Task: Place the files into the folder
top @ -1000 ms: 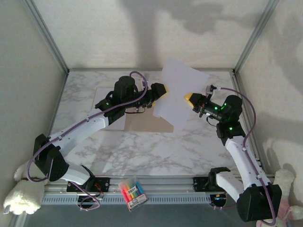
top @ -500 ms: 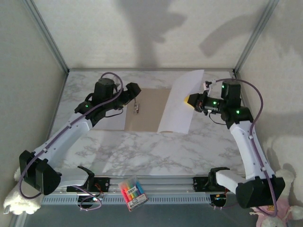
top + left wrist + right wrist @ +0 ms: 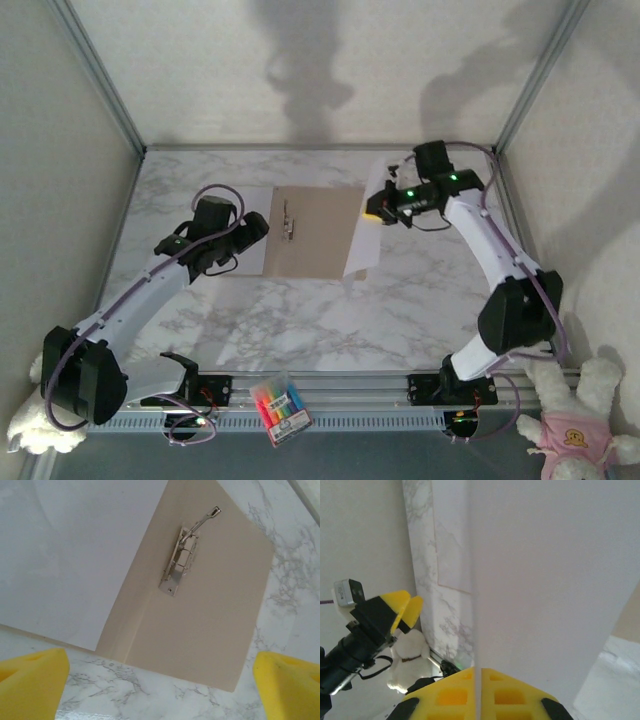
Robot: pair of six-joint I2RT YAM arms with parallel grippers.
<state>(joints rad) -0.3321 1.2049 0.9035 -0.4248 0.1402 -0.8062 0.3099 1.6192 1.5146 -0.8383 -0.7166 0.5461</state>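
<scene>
Nearer on the left, the left gripper (image 3: 256, 224) hangs with its jaws wide apart and empty, over the left half of the open folder (image 3: 322, 232). The folder lies flat on the table (image 3: 300, 320), with a metal clip (image 3: 289, 220) on its brown leaf. Farther right, the right gripper (image 3: 376, 213) has its jaws clamped on a white file sheet (image 3: 362, 245), which stands curled on edge along the folder's right side.

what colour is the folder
The folder is plain tan, clearest in the left wrist view.

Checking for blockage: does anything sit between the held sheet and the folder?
Nothing visible does. The sheet in the right end effector hangs at the folder's right edge; the left end effector is over its left half.
</scene>
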